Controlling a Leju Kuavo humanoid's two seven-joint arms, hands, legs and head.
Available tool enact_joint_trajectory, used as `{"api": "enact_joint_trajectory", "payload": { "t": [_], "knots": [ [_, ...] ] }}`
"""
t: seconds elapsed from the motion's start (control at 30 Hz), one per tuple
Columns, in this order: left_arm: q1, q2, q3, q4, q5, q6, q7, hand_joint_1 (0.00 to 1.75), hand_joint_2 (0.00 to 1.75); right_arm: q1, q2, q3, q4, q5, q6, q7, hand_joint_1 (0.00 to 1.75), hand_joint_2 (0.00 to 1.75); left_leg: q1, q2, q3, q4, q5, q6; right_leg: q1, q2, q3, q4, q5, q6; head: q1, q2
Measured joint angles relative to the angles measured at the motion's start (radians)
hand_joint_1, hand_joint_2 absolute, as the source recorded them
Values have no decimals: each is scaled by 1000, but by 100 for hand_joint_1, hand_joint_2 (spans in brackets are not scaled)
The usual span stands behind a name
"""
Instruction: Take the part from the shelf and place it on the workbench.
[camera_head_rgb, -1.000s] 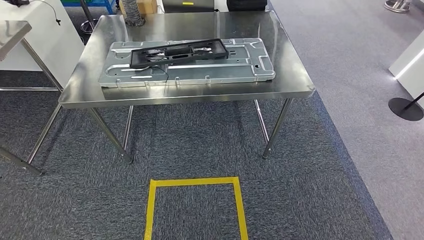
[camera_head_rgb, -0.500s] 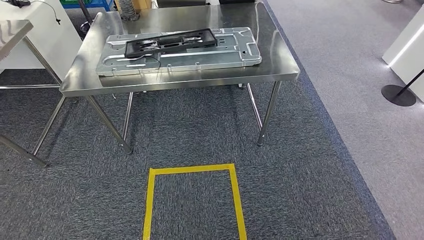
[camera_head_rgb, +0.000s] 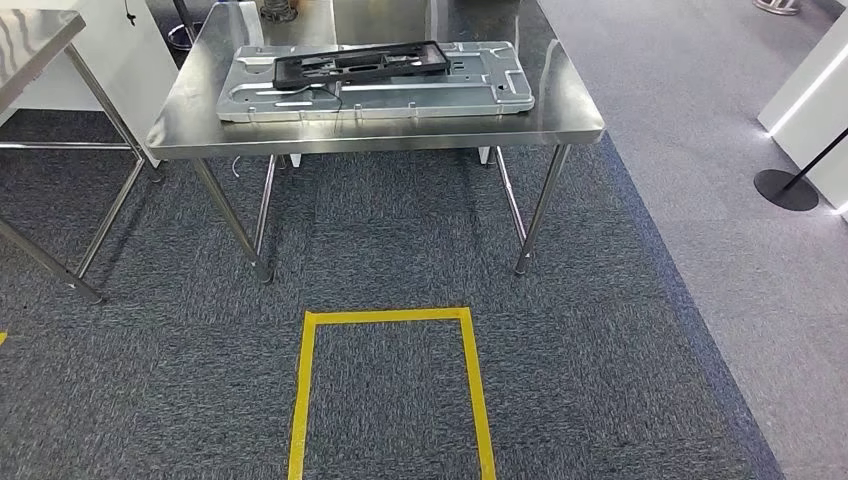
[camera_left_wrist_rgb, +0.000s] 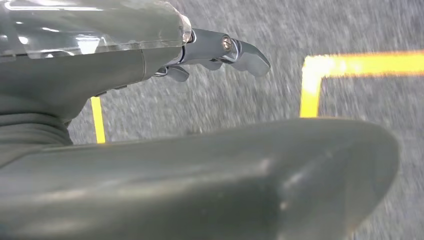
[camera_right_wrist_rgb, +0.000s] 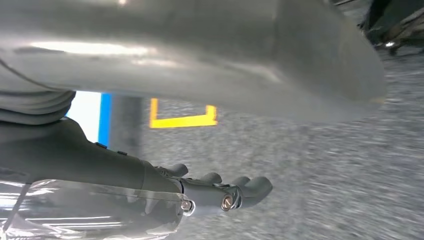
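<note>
1. The part (camera_head_rgb: 360, 63), a black openwork frame, lies flat on top of a large grey metal plate (camera_head_rgb: 375, 88) on the steel counter (camera_head_rgb: 380, 135), toward the plate's far edge.
2. The metal plate lies lengthwise across the counter and takes up most of its top; a thin dark wire runs over the plate near the part's left end.
3. The counter stands on slim metal legs on dark grey carpet (camera_head_rgb: 400, 230), ahead of the robot in the head view.
4. Yellow floor tape (camera_head_rgb: 390, 316) marks three sides of a rectangle on the carpet, on the near side of the counter and well apart from its legs.
5. A second steel table (camera_head_rgb: 30, 40) stands at the left, just beside the counter.
6. A black round stand base (camera_head_rgb: 785, 189) sits on the lighter grey floor at the right.
7. The left robot hand (camera_left_wrist_rgb: 220, 52) hangs over the carpet near the yellow tape; its fingers are stretched out, apart from the thumb, and it holds nothing.
8. The right robot hand (camera_right_wrist_rgb: 220, 192) likewise hangs above the carpet with its fingers extended and nothing between them and the thumb.
</note>
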Motion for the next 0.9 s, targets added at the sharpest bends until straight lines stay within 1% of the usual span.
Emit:
{"api": "enact_joint_trajectory", "payload": {
  "t": [0.03, 0.07, 0.1, 0.13, 0.17, 0.2, 0.23, 0.27, 0.3, 0.33, 0.4, 0.43, 0.47, 0.5, 0.53, 0.57, 0.6, 0.63, 0.67, 0.7, 0.73, 0.77, 0.8, 0.83, 0.87, 0.9],
  "knots": [
    [0, 0, 0, 0, -1, 2, 6, 0, 0, 1, 1, 0, 0, 0, -11, 14, 0, 0, -2, 0, -9, 1, 6, 3, -1, 1, -28, 74, -39, 2, 0, 0],
    [1, 0, 0, 0, -3, 3, 11, 0, 0, 1, 1, 0, 1, 0, -20, 25, 0, 0, -5, 1, -17, 4, 10, 3, -1, 1, -48, 133, -65, 3, 0, 0],
    [2, 0, 0, 0, -4, 4, 16, 0, 0, 2, 2, 0, 1, 0, -27, 34, 0, 0, -7, 0, -25, 7, 14, 3, -1, 1, -50, 158, -71, 3, 0, 0],
    [3, 0, 0, 0, -4, 5, 22, 0, 0, 3, 2, 0, 1, 0, -33, 41, 0, 0, -7, 0, -31, 11, 16, 2, -1, 1, -30, 141, -59, 1, 0, 0],
    [3, 0, 1, 0, -4, 8, 28, 0, 0, 3, 2, 0, 1, -1, -36, 45, 0, 0, -8, 0, -34, 16, 17, 1, -1, 1, 10, 82, -32, -3, 0, 0],
    [3, 0, 1, 0, -4, 10, 33, 0, 0, 3, 2, 0, 1, -1, -38, 48, 0, 0, -8, 0, -36, 19, 16, 0, 1, 1, 58, 5, -6, -8, 0, 0],
    [3, -1, 1, 0, -4, 13, 37, 0, 0, 2, 2, -1, 1, -1, -38, 50, 0, 0, -10, 0, -39, 24, 15, -2, 3, 1, 100, -67, 12, -14, 0, 0],
    [2, -2, 1, 0, -5, 14, 39, 0, 0, 1, 2, -1, 1, -1, -38, 51, 0, 0, -11, 0, -42, 27, 14, -6, 5, 1, 126, -116, 21, -19, 0, 0],
    [2, -2, 1, 0, -5, 16, 41, 0, 0, 1, 2, -1, 1, -1, -38, 52, 0, 0, -12, 1, -45, 29, 14, -11, 8, 0, 137, -139, 20, -23, 0, 0],
    [2, -2, 1, 0, -5, 17, 42, 0, 0, 0, 2, -1, 1, -1, -38, 52, 0, 44, -13, 1, -48, 30, 15, -17, 10, 0, 137, -145, 19, -26, 0, 0],
    [1, -2, 1, 0, -5, 17, 44, 0, 0, 1, 3, -1, 1, -2, -38, 53, 0, 131, -12, 0, -49, 33, 12, -27, 7, -1, 136, -151, 24, -35, 0, 0],
    [1, -1, 1, 0, -5, 18, 44, 0, 0, 1, 4, -1, 1, -2, -38, 54, 0, 175, -11, -2, -56, 50, -1, -32, 4, -2, 137, -156, 27, -40, 0, 0],
    [1, -1, 1, 0, -5, 18, 45, 0, 0, 1, 5, -1, 1, -2, -38, 54, 0, 175, -9, -4, -74, 88, -25, -38, 1, -3, 137, -161, 31, -44, 0, 0],
    [1, -1, 1, 0, -6, 18, 45, 0, 0, 1, 6, -1, 1, -2, -38, 55, 0, 175, -6, -6, -100, 144, -56, -43, 0, -4, 136, -163, 32, -47, 0, 0],
    [1, -1, 0, 0, -6, 18, 46, 0, 0, 0, 6, -1, 1, -2, -37, 56, 0, 175, -2, -7, -136, 217, -90, -50, 0, -4, 135, -163, 33, -49, 0, 0],
    [3, -2, 0, 0, -6, 18, 46, 0, 0, 0, 6, -1, 1, -2, -36, 58, 0, 175, 3, -7, -169, 283, -113, -56, 0, -4, 133, -162, 33, -50, 0, 0],
    [4, -2, 0, 0, -7, 17, 47, 0, 0, 0, 6, -1, 1, -1, -35, 59, 0, 175, 9, -7, -189, 320, -118, -63, -1, -4, 132, -160, 33, -50, 0, 0],
    [5, -2, 0, 0, -7, 17, 47, 0, 0, 0, 7, -1, 1, -1, -34, 61, 0, 175, 15, -7, -193, 322, -104, -71, -2, -4, 132, -158, 32, -50, 0, 0],
    [6, -2, 1, 0, -7, 17, 47, 0, 0, 0, 7, -1, 1, -1, -34, 63, 0, 175, 23, -6, -174, 280, -72, -81, -5, -3, 131, -154, 30, -49, 0, 0],
    [6, -1, 1, 0, -7, 17, 47, 0, 0, 0, 7, -1, 1, -1, -34, 63, 0, 175, 31, -6, -140, 209, -33, -90, -7, -2, 130, -148, 28, -46, 0, 0],
    [5, -2, 1, 0, -7, 17, 47, 0, 0, 0, 7, -1, 1, -1, -34, 63, 0, 175, 36, -8, -108, 140, -8, -99, -7, 0, 127, -138, 23, -40, 0, 0],
    [4, -3, 1, 0, -7, 16, 48, 0, 0, -1, 6, -1, 0, -1, -34, 63, 0, 175, 39, -12, -86, 89, 10, -94, -6, 3, 123, -128, 18, -34, 0, 0],
    [4, -4, 1, 1, -7, 16, 48, 0, 44, -2, 6, -1, 0, -1, -34, 63, 0, 175, 40, -15, -75, 62, 15, -90, -4, 5, 119, -121, 15, -28, 0, 0],
    [4, -6, 1, 1, -7, 16, 48, 0, 87, -2, 5, -1, 0, -1, -33, 65, 0, 175, 37, -18, -75, 58, 11, -80, -2, 6, 116, -118, 14, -23, 0, 0],
    [4, -6, 1, 1, -7, 16, 48, 0, 131, -2, 6, -2, 0, -1, -32, 69, 0, 131, 35, -18, -78, 59, 15, -69, -3, 7, 115, -118, 15, -20, 0, 0],
    [4, -6, 1, 1, -7, 16, 48, 0, 175, -2, 6, -2, 0, -1, -32, 70, 0, 116, 34, -18, -78, 60, 14, -71, -4, 7, 115, -119, 16, -18, 0, 0]
  ]
}}
